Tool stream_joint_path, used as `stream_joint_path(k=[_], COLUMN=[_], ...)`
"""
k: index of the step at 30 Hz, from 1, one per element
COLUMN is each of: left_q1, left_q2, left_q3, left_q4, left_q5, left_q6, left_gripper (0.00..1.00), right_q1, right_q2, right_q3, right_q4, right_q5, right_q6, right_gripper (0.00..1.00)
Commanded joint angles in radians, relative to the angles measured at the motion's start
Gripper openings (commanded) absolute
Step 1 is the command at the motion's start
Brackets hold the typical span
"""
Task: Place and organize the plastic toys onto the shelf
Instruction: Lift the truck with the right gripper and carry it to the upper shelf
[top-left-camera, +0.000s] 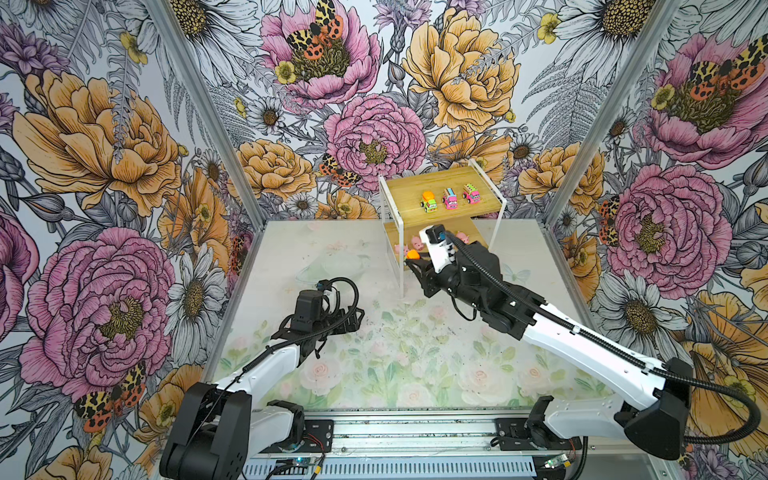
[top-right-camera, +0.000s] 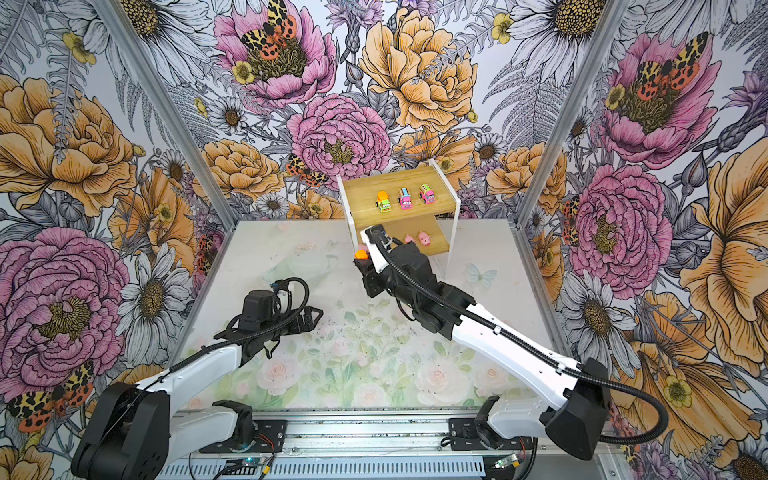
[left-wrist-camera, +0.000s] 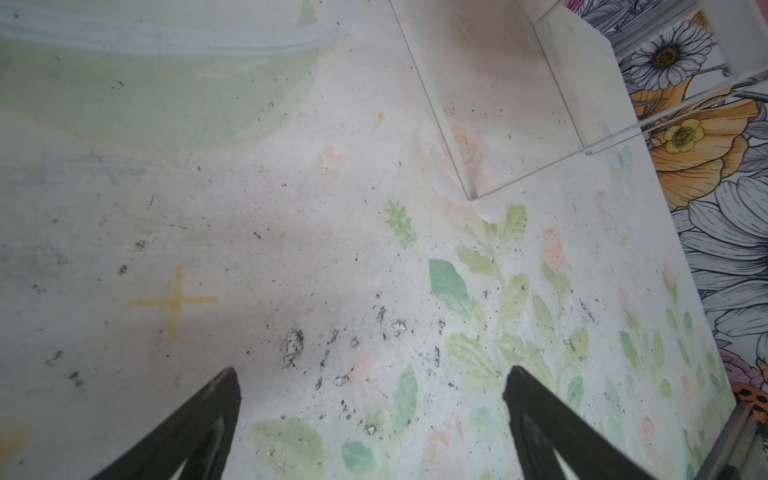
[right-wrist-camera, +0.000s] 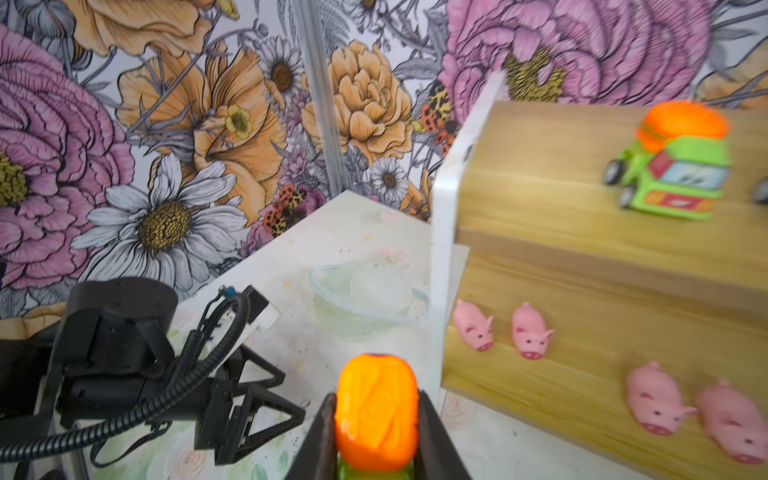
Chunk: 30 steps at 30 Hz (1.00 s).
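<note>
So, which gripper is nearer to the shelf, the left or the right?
Right. The right gripper, shut on a green truck, is at the shelf's near corner, beside the lower board. The left gripper, open, hangs over the table, well apart from it.

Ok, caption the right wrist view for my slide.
Right pincer grips an orange-topped green truck beside the shelf; four pink pigs on its lower board, another truck above.

held truck (right-wrist-camera: 376, 415) in the right hand (right-wrist-camera: 376, 401) is cut off at the edge, mostly just its orange top shows. green truck (right-wrist-camera: 673, 166) on the shelf (right-wrist-camera: 540, 187) is blurry, right arm (top-left-camera: 469, 274) hides some pigs (top-left-camera: 417, 242) from above
</note>
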<state>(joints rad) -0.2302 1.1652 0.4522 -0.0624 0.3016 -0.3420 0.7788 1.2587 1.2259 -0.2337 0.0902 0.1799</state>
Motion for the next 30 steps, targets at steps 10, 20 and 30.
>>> stream_joint_path(k=[10, 20, 30], left_q1=[0.009, 0.007, 0.008], left_q2=[0.033, 0.024, 0.023], left_q3=[0.007, 0.002, 0.001], left_q4=[0.037, 0.036, 0.037], left_q5=[0.040, 0.033, 0.030], left_q6=[-0.005, -0.006, -0.005], left_gripper=[0.99, 0.99, 0.99], right_q1=[-0.176, -0.160, -0.120], right_q2=[0.121, 0.315, 0.418], right_q3=[0.363, 0.538, 0.592], right_q4=[-0.162, -0.174, -0.175], right_q5=[0.071, -0.011, 0.004], right_q6=[-0.084, -0.010, -0.002], right_gripper=[0.18, 0.17, 0.17])
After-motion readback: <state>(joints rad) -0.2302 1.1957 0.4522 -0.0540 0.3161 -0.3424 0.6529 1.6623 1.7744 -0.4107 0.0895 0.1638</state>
